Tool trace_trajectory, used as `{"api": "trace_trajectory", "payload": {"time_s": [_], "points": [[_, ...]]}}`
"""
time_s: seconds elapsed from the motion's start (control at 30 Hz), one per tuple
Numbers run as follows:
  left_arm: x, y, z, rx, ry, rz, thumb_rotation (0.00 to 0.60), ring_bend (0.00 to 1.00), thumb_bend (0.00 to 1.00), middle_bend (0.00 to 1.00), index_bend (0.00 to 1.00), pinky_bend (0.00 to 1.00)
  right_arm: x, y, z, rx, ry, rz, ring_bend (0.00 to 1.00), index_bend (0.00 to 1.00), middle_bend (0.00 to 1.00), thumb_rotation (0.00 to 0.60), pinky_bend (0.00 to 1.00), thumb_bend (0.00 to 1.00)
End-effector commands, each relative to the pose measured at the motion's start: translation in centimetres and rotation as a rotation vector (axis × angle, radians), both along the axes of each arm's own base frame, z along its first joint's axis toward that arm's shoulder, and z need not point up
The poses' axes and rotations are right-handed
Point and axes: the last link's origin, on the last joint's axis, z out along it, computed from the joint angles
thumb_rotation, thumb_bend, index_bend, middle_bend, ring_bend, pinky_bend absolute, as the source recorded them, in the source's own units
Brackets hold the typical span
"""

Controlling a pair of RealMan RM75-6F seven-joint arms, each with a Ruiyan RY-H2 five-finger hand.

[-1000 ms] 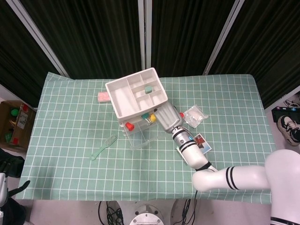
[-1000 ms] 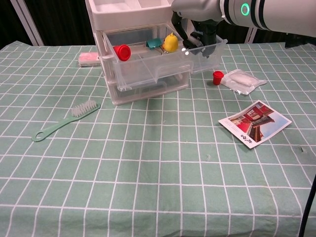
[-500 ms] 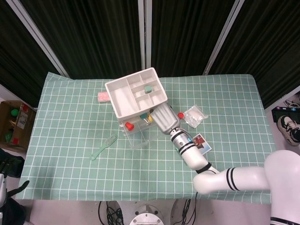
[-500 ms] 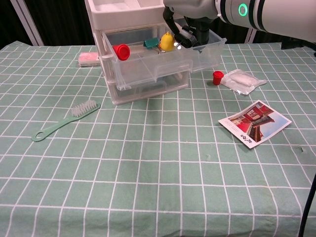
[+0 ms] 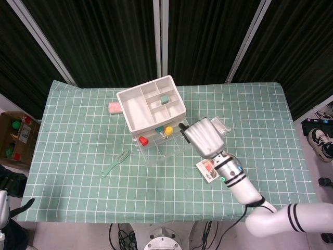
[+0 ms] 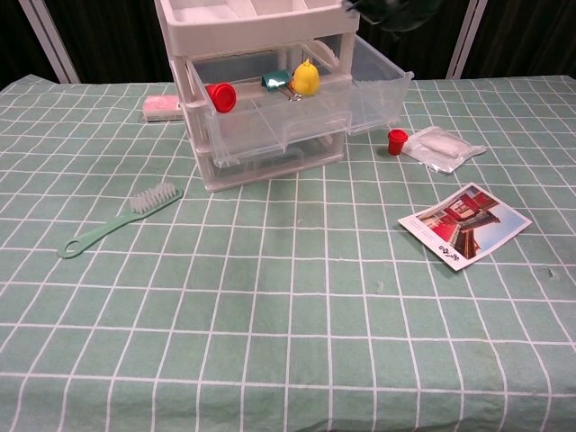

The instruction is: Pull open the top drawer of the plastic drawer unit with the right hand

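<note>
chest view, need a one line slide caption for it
Top drawer of the plastic drawer unit stands pulled open, small items inside; brush and postcard on the checked cloth.

The drawer unit (image 6: pixel 270 90) at upper centre has a matt white plastic top tray and clear, glossy plastic drawers. The table (image 6: pixel 288 342) wears a matt green checked cloth, faintly creased. At left lies a smooth pale-green plastic brush (image 6: pixel 117 219). At right, a glossy printed card (image 6: pixel 464 224) and a crinkly clear plastic packet (image 6: pixel 441 146).
</note>
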Motion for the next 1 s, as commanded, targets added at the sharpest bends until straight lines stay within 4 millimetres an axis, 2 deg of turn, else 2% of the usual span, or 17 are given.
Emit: {"api": "trace_trajectory", "payload": {"time_s": [0.03,0.07,0.17,0.23,0.33,0.43,0.6,0.73,0.8,0.9,0.97,1.0], "points": [[0.2,0.2,-0.1,-0.004,0.0,-0.005,0.6,0.21,0.05,0.27,0.33,0.2,-6.6,1.8,2.6,-0.017,-0.054,-0.115,1.0,0.61,0.95,0.6,1.0,0.39],[0.3,0.2,-0.3,-0.007,0.001,-0.006,0.6,0.21,0.05,0.27,0.33,0.2,-8.5,1.9,2.6,-0.007,-0.045,-0.159,1.0,0.61,0.95,0.6,1.0,0.39],[0.7,0.4,-0.6,-0.016,-0.001,-0.012,0.6,0.21,0.05,0.27,0.33,0.2,-12.5,1.6,1.6,0.038,-0.007,-0.262,1.0,0.61,0.95,0.6,1.0,0.39],[1.0,0.5,-0.7,-0.017,-0.001,-0.016,0.6,0.21,0.05,0.27,0.33,0.2,-13.8,1.2,0.7,0.067,0.016,-0.293,0.98,0.6,0.95,0.6,1.0,0.39],[1.4,0.6,-0.8,-0.017,0.004,-0.023,0.6,0.21,0.05,0.27,0.33,0.2,-15.3,0.4,-2.0,0.128,0.032,-0.318,0.95,0.58,0.92,0.6,1.0,0.39],[1.6,0.5,-0.8,-0.016,0.01,-0.021,0.6,0.21,0.05,0.27,0.33,0.2,-15.6,-0.3,-4.5,0.174,0.035,-0.311,0.93,0.55,0.88,0.6,1.0,0.39],[1.8,0.3,-0.4,-0.012,0.02,-0.013,0.6,0.21,0.05,0.27,0.33,0.2,-14.7,-1.4,-8.0,0.228,0.031,-0.28,0.92,0.51,0.86,0.6,1.0,0.39],[1.9,0.2,-0.3,-0.011,0.022,-0.01,0.6,0.21,0.05,0.27,0.33,0.2,-13.9,-1.8,-9.8,0.25,0.046,-0.263,0.87,0.35,0.8,0.6,0.99,0.39],[1.9,0.1,-0.3,-0.012,0.022,-0.007,0.6,0.21,0.05,0.27,0.33,0.2,-13.6,-1.8,-10.4,0.256,0.048,-0.26,0.81,0.24,0.75,0.6,0.96,0.37],[1.9,0.2,-0.4,-0.014,0.02,-0.006,0.6,0.21,0.05,0.27,0.33,0.2,-13.2,-1.5,-10.6,0.26,0.022,-0.268,0.66,0.05,0.58,0.6,0.84,0.31],[1.9,0.2,-0.4,-0.014,0.021,-0.008,0.6,0.21,0.05,0.27,0.33,0.2,-13.2,-1.2,-10.1,0.257,0.006,-0.275,0.51,0.0,0.44,0.6,0.71,0.24],[1.8,0.2,-0.4,-0.013,0.02,-0.009,0.6,0.21,0.05,0.27,0.33,0.2,-13.2,-1.1,-9.7,0.252,-0.001,-0.278,0.46,0.0,0.4,0.6,0.66,0.23]]}}
